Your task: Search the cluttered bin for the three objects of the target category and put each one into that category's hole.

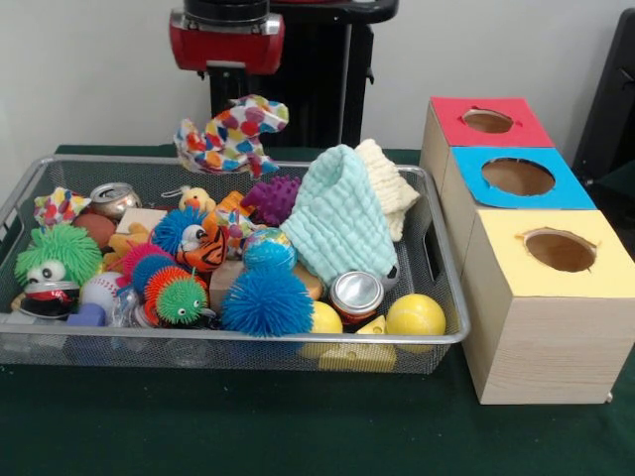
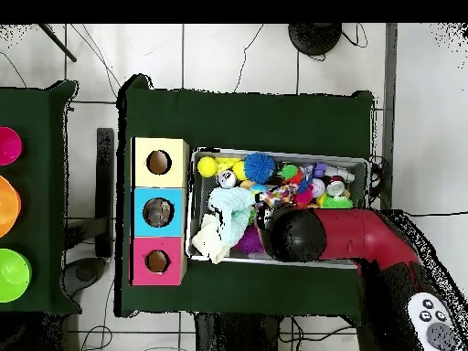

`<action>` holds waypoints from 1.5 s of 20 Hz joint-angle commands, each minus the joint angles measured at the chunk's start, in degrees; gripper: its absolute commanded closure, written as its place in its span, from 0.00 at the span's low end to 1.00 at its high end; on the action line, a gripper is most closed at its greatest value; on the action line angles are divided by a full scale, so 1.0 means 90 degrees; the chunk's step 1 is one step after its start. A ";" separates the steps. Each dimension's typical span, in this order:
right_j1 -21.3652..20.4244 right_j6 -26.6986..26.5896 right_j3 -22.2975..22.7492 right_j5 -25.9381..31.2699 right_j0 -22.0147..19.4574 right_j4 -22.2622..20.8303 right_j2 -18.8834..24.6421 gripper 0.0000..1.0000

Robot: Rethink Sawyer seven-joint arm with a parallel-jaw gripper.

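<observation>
A: Gripper (image 1: 241, 117) is hanging behind a multicoloured cloth (image 1: 231, 134) over the bin (image 1: 434, 260); can't tell its grip.

B: Clear plastic objects are hiding under clutter; blue hole (image 1: 518, 177) is sitting rightward.

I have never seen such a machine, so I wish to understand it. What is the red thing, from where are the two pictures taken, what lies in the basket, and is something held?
The red and black thing is a robot arm that stands behind a table. One picture looks at it from across the table. The other looks straight down, and there the arm reaches over the basket.

The wire basket is full of toys and other items: a blue spiky ball, a yellow ball, a metal can and a mint cloth. Beside it stand three wooden boxes with round holes, and the middle one is the blue hole.

A spotted cloth hangs just under the arm, so it seems lifted. The claw is hidden, so I cannot tell whether it grips.
</observation>
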 commanded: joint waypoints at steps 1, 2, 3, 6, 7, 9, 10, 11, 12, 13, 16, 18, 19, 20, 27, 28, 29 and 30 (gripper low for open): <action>0.0416 0.0582 0.0564 -0.0853 0.0162 -0.0412 -0.0261 1.00; 0.0418 0.0649 0.0596 -0.0941 0.0207 -0.0428 -0.0336 1.00; 0.0417 0.0664 0.0611 -0.1023 0.0276 -0.0417 -0.0454 0.00; 0.0557 0.0852 0.0611 -0.1300 0.0402 -0.0549 -0.0633 0.00; 0.0669 0.0848 0.0620 -0.1448 0.0424 -0.0574 -0.0696 0.00; 0.0839 0.0871 0.0666 -0.1739 0.0467 -0.0596 -0.0821 0.00; 0.0902 0.0849 0.0658 -0.1823 0.0497 -0.0590 -0.0869 0.00; 0.0952 0.0833 0.0649 -0.1885 0.0519 -0.0566 -0.0909 0.00; 0.1002 0.0816 0.0640 -0.1948 0.0540 -0.0543 -0.0948 0.00; 0.1037 0.0783 0.0655 -0.2016 0.0556 -0.0501 -0.0990 0.00; 0.1118 0.0669 0.0548 -0.2006 0.0607 -0.0386 -0.1048 0.00; 0.1124 0.0448 0.0420 -0.1820 0.0558 -0.0287 -0.0980 0.00; 0.1100 0.0263 0.0298 -0.1625 0.0505 -0.0229 -0.0900 0.00; 0.1119 0.0097 0.0107 -0.1439 0.0469 -0.0199 -0.0840 0.00; 0.1516 -0.0838 -0.1041 -0.0476 0.0180 -0.0124 -0.0412 0.00; 0.1537 -0.0878 -0.1130 -0.0405 0.0169 -0.0130 -0.0388 0.00; 0.1555 -0.0931 -0.1186 -0.0352 0.0137 -0.0135 -0.0347 0.00; 0.1587 -0.0970 -0.1233 -0.0319 0.0106 -0.0137 -0.0312 0.00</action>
